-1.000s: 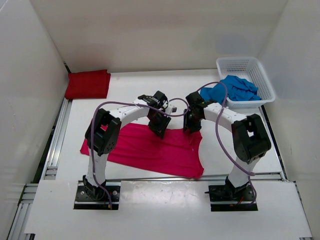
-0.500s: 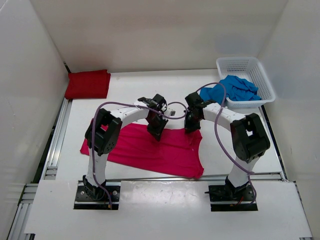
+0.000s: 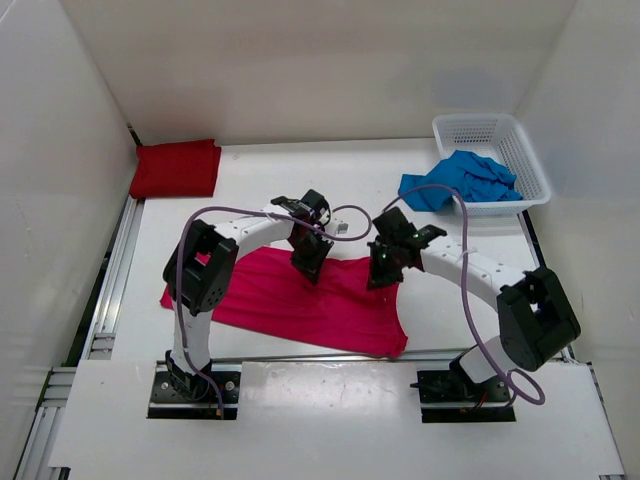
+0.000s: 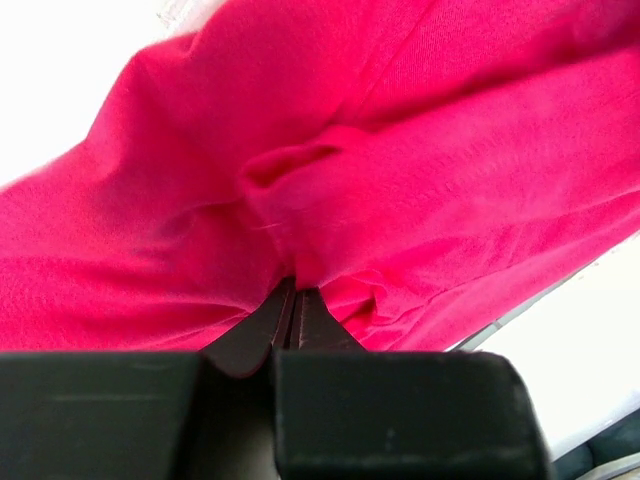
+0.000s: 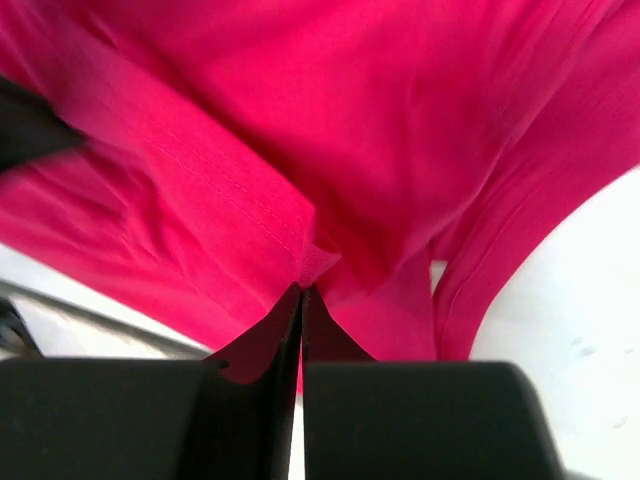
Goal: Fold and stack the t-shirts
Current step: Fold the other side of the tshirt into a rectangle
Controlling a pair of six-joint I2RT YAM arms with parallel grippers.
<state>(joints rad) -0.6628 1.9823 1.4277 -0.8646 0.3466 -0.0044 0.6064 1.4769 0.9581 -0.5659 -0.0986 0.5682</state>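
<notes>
1. First, the pink t-shirt [image 3: 300, 300] lies flat on the surface [image 3: 250, 190] just ahead of the arm bases [image 3: 195, 385], with its long axis running left to right.
2. The left tool [image 3: 308, 265] is pinched tight on the shirt just in from its far edge, around the middle. Fabric bunches at its tips in the wrist view.
3. The right tool [image 3: 383, 275] is clamped just in from the same far edge, toward the right end, with the hem caught between closed jaws.
4. Most of the shirt lies nearward of both tools, so the fold probably means drawing that edge toward the bases with both arms together.
5. Farther off, the blue t-shirt [image 3: 460, 182] spills out of the white basket [image 3: 490, 130] at far right. The dark red t-shirt [image 3: 175, 168] sits folded in the far left corner.
</notes>
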